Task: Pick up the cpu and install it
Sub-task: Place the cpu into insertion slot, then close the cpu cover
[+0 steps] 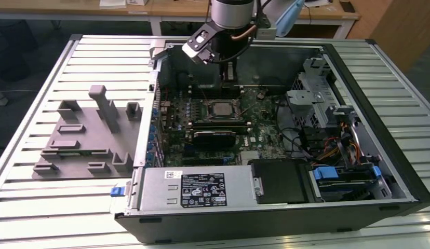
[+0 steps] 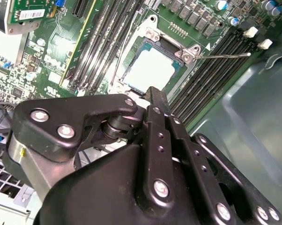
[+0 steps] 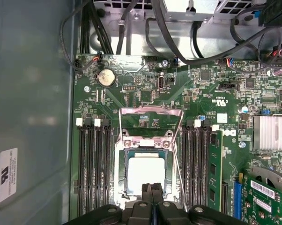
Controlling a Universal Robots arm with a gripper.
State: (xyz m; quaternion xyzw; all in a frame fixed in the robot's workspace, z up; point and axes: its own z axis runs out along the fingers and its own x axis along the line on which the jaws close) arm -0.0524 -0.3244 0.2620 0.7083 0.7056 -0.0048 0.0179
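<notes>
The tool (image 3: 151, 188) hung close over the cpu (image 3: 144, 174), its 2 fingers (image 3: 146, 193) pressed together, holding nothing; the cpu lay in the socket; the metal frame (image 3: 150, 111) stood open, so the cpu seemed placed but not locked; locking would need gentle, even pressure.

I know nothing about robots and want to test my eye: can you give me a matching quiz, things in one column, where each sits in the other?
Things:
1 cpu
2 gripper
3 grey fixture
4 coin battery

Places:
A on the slatted table, outside the case
B lying in the socket
C on the green board, near its edge
D hovering over the socket

Pairs: 1-B, 2-D, 3-A, 4-C
</notes>
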